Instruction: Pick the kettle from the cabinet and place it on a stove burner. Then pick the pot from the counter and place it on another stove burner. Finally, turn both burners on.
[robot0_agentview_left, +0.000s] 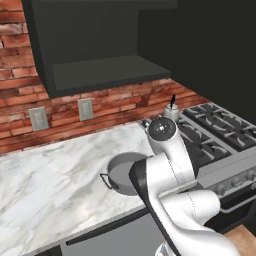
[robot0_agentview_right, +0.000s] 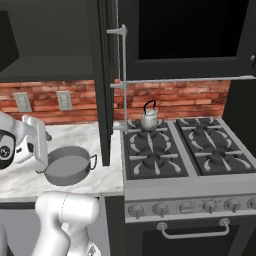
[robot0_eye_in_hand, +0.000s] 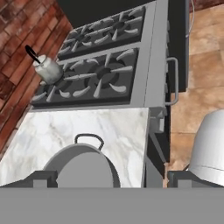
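On stove: kettle (robot0_agentview_right: 149, 120) sits on rear burner, done.
Pot (robot0_agentview_right: 66, 165): waits on counter (robot0_agentview_left: 45, 175).
Gripper (robot0_eye_in_hand: 111, 178): spread wide, empty, above pot for pickup.

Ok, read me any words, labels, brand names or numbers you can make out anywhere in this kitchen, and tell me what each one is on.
No readable text anywhere.
The stove knobs carry no legible marks.
The kettle, the pot and the cabinet show no brand or label.
The wall outlets are blank.
A round joint cap on the arm bears small light marks, too small to read.
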